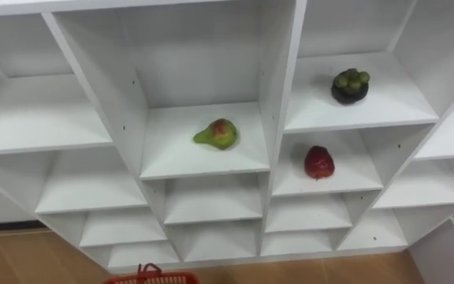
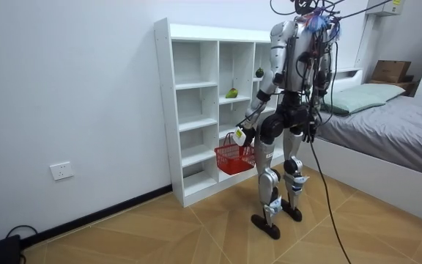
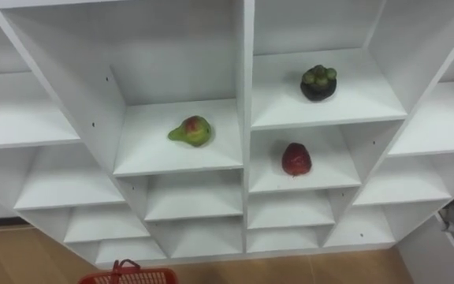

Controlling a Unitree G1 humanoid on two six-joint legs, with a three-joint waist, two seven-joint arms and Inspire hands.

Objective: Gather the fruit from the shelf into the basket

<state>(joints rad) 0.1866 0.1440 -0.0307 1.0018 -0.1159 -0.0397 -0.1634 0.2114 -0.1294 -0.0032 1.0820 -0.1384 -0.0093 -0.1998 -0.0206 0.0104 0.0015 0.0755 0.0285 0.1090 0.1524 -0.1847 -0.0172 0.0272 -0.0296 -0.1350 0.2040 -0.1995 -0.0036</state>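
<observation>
Fruits sit in closet (image 1: 282, 79): pear (image 1: 217, 134) centre frame, mangosteen (image 1: 350, 85) upper right, red fruit (image 1: 318, 162) beneath. Left hand (image 2: 242, 135) clasps red basket (image 2: 233, 158) handle; right hand (image 2: 310, 133), state cannot be told. Recommend reaching pear squarely first.

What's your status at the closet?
Left hand holds red basket. Right hand at side. Pear, mangosteen, red fruit on shelves, unobstructed.

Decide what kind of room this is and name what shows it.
Probably a bedroom: a bed with a pillow stands beside a white shelf unit holding fruit, on a wooden floor.
</observation>
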